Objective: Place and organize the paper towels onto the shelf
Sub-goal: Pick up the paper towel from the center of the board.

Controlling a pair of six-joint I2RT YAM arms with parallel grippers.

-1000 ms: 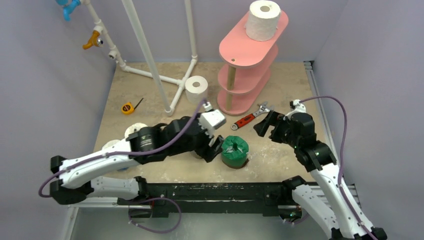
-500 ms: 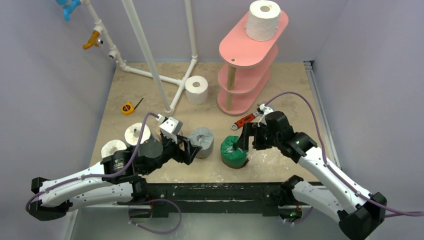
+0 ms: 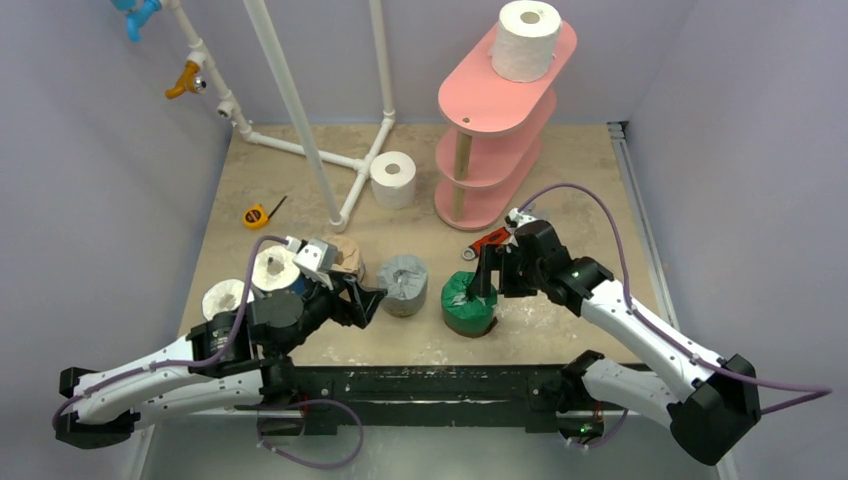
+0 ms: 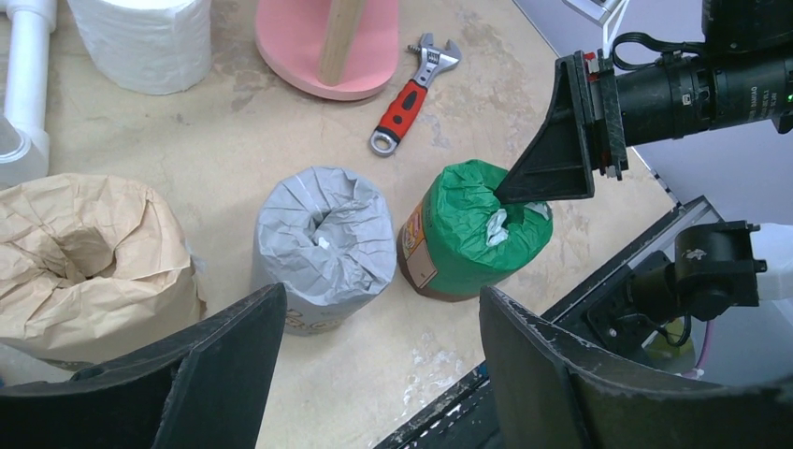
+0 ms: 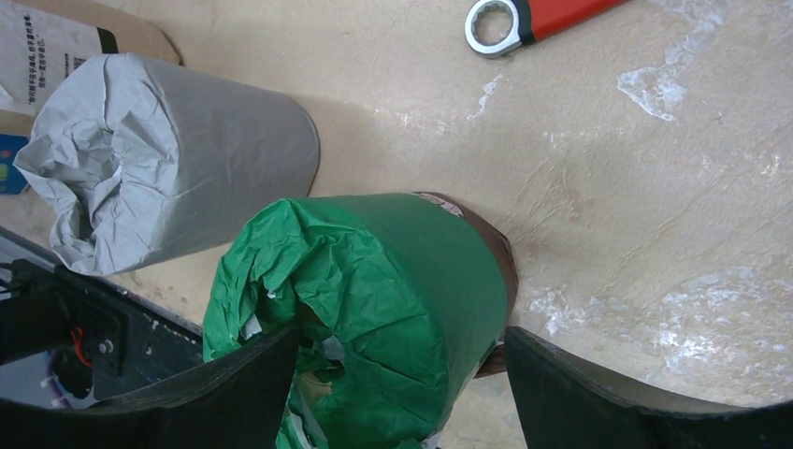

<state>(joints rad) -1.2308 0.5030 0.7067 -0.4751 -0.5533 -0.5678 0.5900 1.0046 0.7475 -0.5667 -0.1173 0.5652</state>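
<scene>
R end effector [image 3: 484,283] spread astride green-wrapped roll [image 5: 393,271] rim, L end effector [image 4: 379,304] spread, near grey roll [image 4: 323,234], not touching

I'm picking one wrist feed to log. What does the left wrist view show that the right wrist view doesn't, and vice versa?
Only the left wrist view shows a white roll, the shelf base and the open left pincer. Only the right wrist view shows both fingers of the right pincer at the green roll. Both show that roll, the grey roll and the wrench.
</scene>
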